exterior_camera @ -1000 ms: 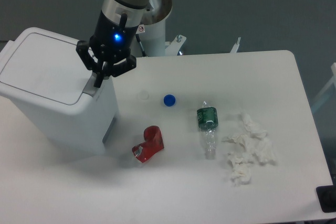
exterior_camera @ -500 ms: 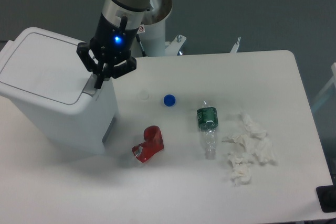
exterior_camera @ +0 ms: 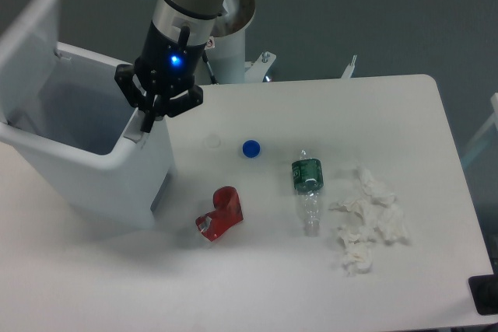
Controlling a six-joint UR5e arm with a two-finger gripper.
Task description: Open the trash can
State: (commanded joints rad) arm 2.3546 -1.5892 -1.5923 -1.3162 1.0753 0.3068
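The big white trash can stands at the table's left. Its lid is swung up and back on the far left, and the hollow inside shows. My gripper hangs over the can's right front rim, fingers shut together, with the tips on the grey push-button tab. Nothing is held between the fingers.
On the table lie a crushed red can, a blue bottle cap, a clear plastic bottle with a green label and crumpled white tissue. The robot's base column stands behind the table.
The lid, flat and closed in both earlier frames, has sprung up and back, exposing the bin's inside. My gripper stays at the tab, barely moved.
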